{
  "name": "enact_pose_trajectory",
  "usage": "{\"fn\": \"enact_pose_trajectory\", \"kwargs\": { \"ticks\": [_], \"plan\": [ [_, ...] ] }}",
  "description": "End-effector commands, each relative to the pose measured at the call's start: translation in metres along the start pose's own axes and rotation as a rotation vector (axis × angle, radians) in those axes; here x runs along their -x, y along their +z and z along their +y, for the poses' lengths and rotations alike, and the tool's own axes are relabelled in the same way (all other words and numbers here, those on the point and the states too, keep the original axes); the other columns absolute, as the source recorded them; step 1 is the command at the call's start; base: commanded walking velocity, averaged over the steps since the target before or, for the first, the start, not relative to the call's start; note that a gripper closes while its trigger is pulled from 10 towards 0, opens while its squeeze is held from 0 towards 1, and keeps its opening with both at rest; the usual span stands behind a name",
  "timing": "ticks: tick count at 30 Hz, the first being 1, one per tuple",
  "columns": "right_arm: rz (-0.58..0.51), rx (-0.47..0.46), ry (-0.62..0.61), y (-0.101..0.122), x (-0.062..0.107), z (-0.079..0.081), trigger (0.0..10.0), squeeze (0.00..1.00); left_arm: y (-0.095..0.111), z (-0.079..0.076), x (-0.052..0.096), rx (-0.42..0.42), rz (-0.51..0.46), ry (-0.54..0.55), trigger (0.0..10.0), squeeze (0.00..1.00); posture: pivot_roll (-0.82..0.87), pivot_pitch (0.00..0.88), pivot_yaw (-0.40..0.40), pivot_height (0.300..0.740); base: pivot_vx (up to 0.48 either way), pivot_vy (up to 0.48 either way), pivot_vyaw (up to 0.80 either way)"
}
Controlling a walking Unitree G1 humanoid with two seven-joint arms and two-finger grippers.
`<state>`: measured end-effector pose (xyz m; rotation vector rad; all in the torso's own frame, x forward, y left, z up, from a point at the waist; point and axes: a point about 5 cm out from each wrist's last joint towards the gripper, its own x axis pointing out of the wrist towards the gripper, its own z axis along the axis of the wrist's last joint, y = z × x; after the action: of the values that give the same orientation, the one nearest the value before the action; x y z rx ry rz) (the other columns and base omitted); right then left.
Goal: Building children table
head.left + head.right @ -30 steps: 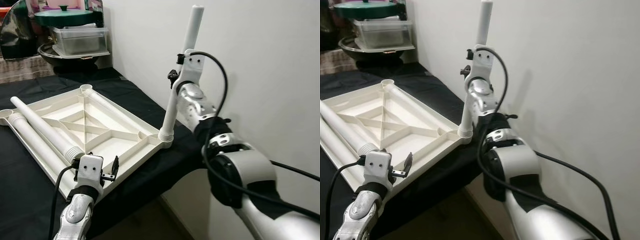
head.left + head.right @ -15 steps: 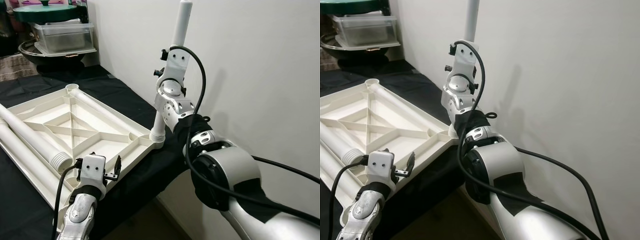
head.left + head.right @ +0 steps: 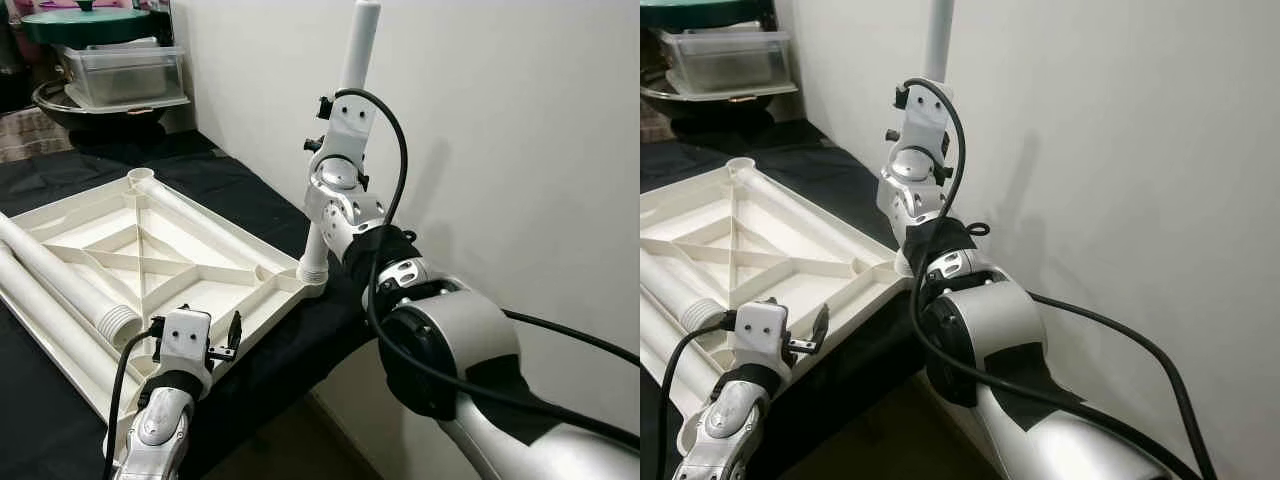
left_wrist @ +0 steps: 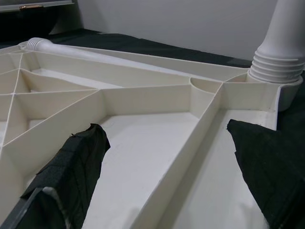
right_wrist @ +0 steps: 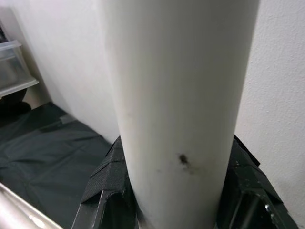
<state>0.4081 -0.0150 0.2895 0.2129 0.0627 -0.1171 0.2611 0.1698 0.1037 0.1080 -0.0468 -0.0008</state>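
The right gripper (image 5: 177,200) is clamped round the upright leg (image 3: 352,90), whose ribbed foot sits in the near corner socket of the upturned tabletop (image 3: 150,255) — any tilt could jam or pop it. The left gripper (image 4: 167,162) hovers spread wide over the tabletop's near edge.

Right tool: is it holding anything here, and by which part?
Yes. The right tool grips the upright white table leg around its shaft, well above the ribbed end seated in the tabletop corner.
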Motion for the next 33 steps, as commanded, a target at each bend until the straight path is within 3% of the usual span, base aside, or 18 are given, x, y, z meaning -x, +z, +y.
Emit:
{"fn": "enact_pose_trajectory", "kwargs": {
  "ticks": [1,17,18,19,33],
  "plan": [
    [0.171,-0.091,0.068,-0.031,0.005,0.010,10.0,0.00,-0.004,-0.001,0.000,-0.005,0.011,-0.007,10.0,0.00,0.04,0.000,-0.135,0.740,0.000,0.000,0.00],
    [0.169,-0.099,0.104,-0.028,0.006,0.014,10.0,0.00,-0.005,-0.003,0.000,-0.002,0.013,-0.012,10.0,0.00,0.04,0.000,-0.136,0.740,0.000,0.000,0.00],
    [0.167,-0.102,0.108,-0.027,0.007,0.015,10.0,0.95,-0.005,-0.004,0.000,-0.002,0.013,-0.012,10.0,0.00,0.03,0.000,-0.136,0.740,0.000,0.000,0.00],
    [0.162,-0.110,0.115,-0.025,0.007,0.016,10.0,1.00,-0.006,-0.004,0.000,-0.002,0.015,-0.013,10.0,0.00,0.03,0.000,-0.135,0.740,0.000,0.000,0.00],
    [0.105,-0.097,0.179,-0.008,0.004,0.014,10.0,1.00,-0.006,-0.004,0.002,0.001,0.017,-0.015,10.0,0.00,0.03,0.000,-0.129,0.740,0.000,0.000,0.00]
  ]
}}
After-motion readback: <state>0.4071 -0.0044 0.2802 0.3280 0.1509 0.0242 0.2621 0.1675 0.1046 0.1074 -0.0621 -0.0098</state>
